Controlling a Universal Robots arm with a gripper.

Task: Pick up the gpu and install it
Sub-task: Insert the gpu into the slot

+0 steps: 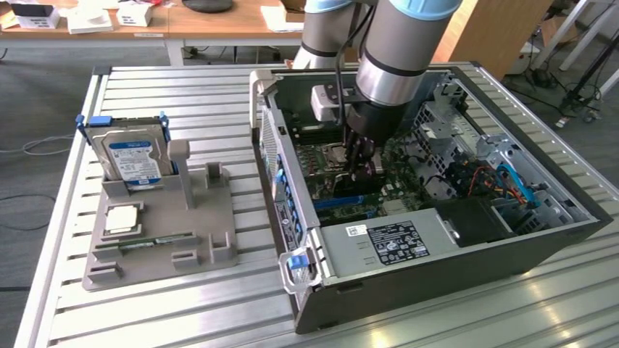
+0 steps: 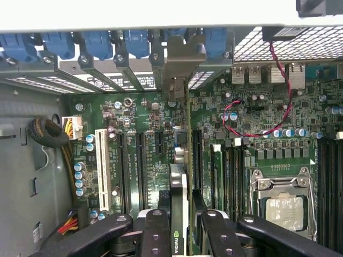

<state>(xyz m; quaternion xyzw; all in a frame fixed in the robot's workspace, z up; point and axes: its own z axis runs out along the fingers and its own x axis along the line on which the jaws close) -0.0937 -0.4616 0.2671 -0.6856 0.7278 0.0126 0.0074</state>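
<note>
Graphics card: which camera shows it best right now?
Wrist view. The graphics card runs edge-on between the fingers of the gripper, its bracket at the rear slots, over the motherboard. In the exterior view the arm and gripper cover most of it; just a dark sliver shows inside the case.

silver slatted metal table (image 1: 145,83), two things sitting straight on it: a grey plastic parts holder (image 1: 145,267) on the exterior view's left and an open pc case (image 1: 464,283) lying on its side just beside it.
</note>
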